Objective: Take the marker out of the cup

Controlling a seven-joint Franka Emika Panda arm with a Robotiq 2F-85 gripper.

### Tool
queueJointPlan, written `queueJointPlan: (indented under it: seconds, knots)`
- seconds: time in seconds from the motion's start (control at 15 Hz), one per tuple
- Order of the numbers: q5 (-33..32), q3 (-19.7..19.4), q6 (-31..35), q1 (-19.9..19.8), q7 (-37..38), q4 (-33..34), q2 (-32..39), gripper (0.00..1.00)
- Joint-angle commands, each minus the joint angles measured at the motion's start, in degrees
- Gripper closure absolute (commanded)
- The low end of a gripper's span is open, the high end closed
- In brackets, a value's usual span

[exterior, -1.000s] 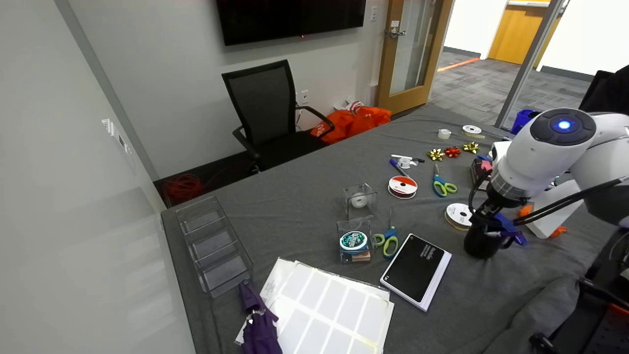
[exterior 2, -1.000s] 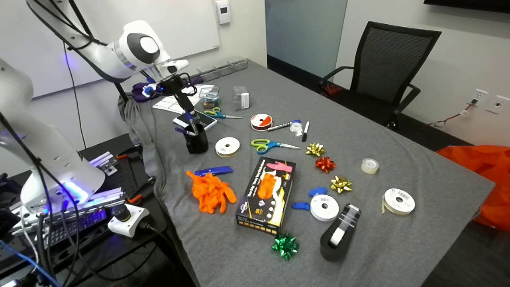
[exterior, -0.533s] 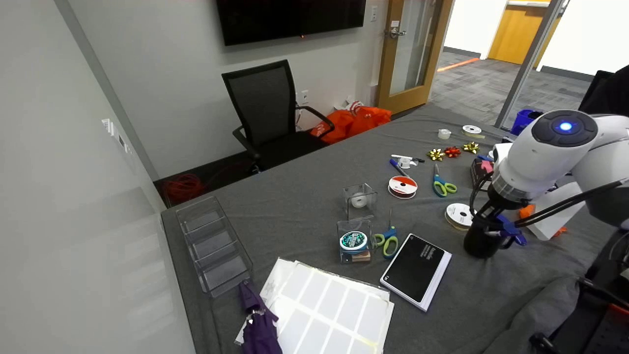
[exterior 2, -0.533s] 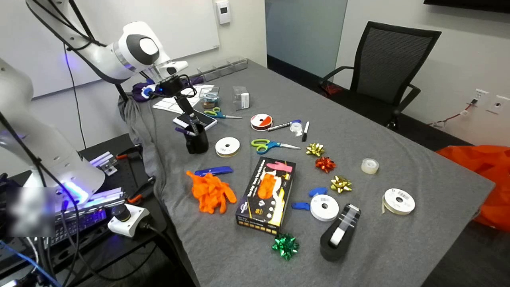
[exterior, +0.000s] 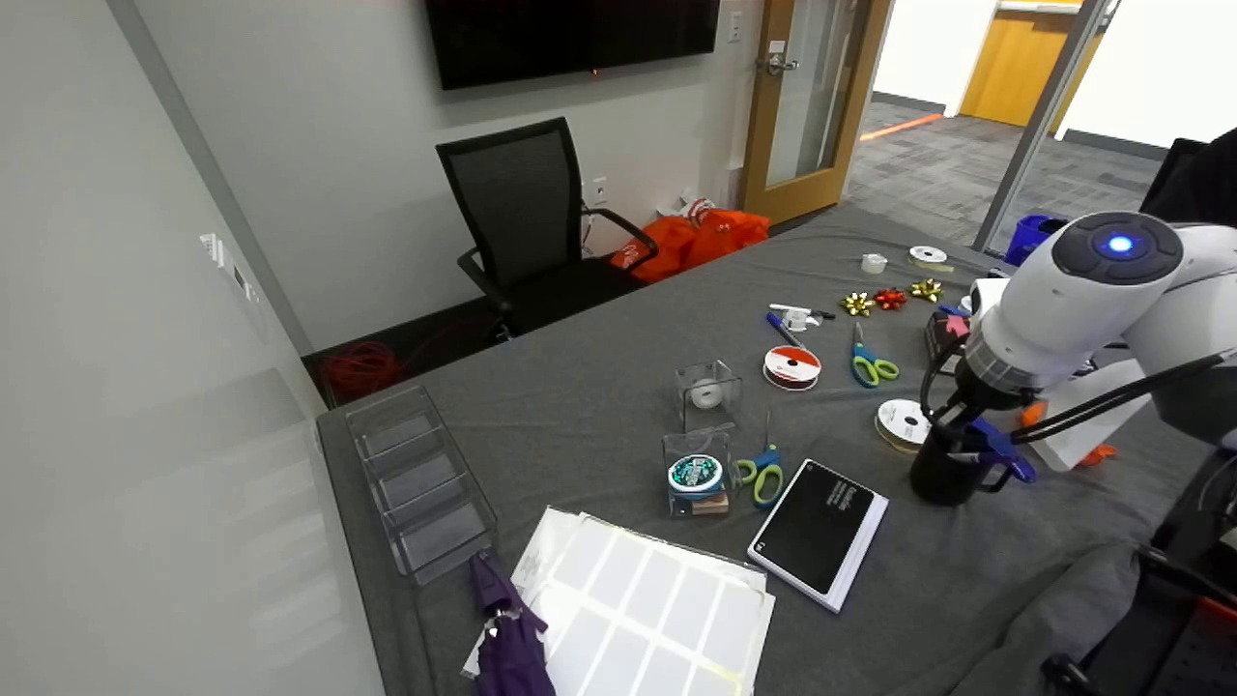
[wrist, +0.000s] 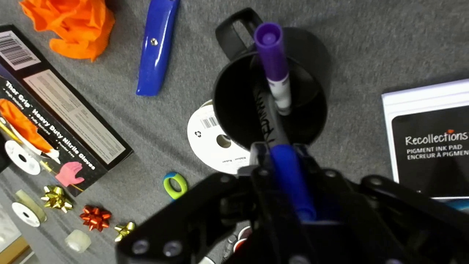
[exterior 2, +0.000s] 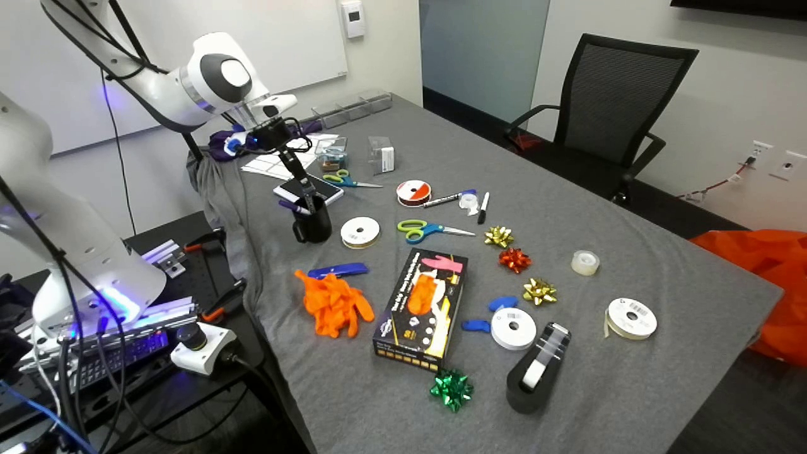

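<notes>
My gripper (wrist: 281, 151) looks clamped on the blue marker (wrist: 288, 167) at its cap; barrel runs down below the gripper into the black mug (wrist: 234, 110). Should be light, stiff, slick plastic; cap might pull off, so barrel grip's safer.

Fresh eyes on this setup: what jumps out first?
Probably the bright orange glove heap, crumpled beside the black glove box in an exterior view. Next, in the wrist view, the blue-capped marker, held by the gripper with its lower end inside the black mug. A purple-capped marker juts out of that mug at a tilt.
</notes>
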Motion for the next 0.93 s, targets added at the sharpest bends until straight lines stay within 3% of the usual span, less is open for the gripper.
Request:
queueJointPlan:
  seconds: [0.0, 0.27, 0.33, 0.4, 0.6, 0.73, 0.87]
  knots:
    - [-0.78, -0.57, 2.88, -0.5, 2.82, -0.34, 0.5, 0.95]
    - [7.68, 0.03, 1.14, 0.87, -2.0, -1.95, -2.42, 0.95]
    - [12.48, 0.21, 0.66, 1.58, -5.2, -2.59, -3.48, 0.95]
    - [18.31, -2.36, 0.04, 5.32, -9.35, -3.21, -4.59, 0.95]
    - [33.02, -2.36, -1.97, 8.95, -20.01, -4.3, -7.85, 0.95]
    - [43.13, -3.42, -6.52, 13.14, -27.61, -4.25, -12.39, 0.95]
    - [49.8, -2.32, -12.93, 13.82, -32.97, -3.15, -17.27, 0.95]
